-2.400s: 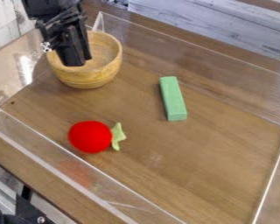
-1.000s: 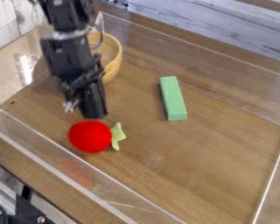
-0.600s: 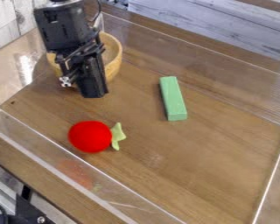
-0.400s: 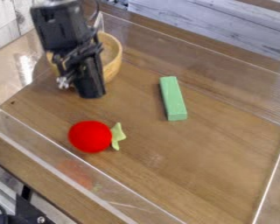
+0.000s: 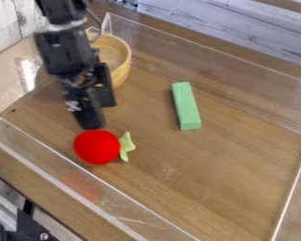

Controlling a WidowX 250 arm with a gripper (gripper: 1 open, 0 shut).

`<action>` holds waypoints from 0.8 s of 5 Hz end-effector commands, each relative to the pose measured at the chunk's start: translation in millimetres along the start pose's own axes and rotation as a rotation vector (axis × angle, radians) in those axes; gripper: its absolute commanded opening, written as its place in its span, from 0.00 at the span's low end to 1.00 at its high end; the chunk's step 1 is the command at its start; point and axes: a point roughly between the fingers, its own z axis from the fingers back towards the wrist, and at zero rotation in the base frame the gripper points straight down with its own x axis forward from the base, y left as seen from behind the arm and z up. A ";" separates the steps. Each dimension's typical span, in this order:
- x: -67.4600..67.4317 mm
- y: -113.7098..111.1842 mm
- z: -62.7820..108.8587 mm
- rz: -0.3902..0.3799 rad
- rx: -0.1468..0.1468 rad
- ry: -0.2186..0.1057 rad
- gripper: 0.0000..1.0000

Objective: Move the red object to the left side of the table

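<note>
The red object point(image 5: 98, 147), a round bright-red toy fruit with a pale leafy stem on its right, lies on the dark wood table point(image 5: 216, 179) near the front left. My gripper point(image 5: 93, 109) hangs just above and behind it, pointing steeply down and not touching it. Its black fingers look spread apart with nothing between them, though the picture is blurred there.
A wooden bowl point(image 5: 113, 58) stands at the back left, partly behind the arm. A green rectangular block point(image 5: 184, 104) lies to the right of the gripper. Low clear acrylic walls point(image 5: 40, 160) edge the tabletop.
The gripper has come down from beside the bowl toward the red object, and its fingers now look parted. The red object and the green block have not moved.
</note>
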 end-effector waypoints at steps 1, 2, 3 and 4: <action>2.6 -7.5 0.7 0.053 -0.018 0.013 1.00; 7.4 -14.5 -1.1 0.112 -0.017 0.021 1.00; 14.7 -10.0 -10.2 0.099 0.000 0.008 1.00; 22.3 -5.4 -18.8 0.086 0.016 -0.007 1.00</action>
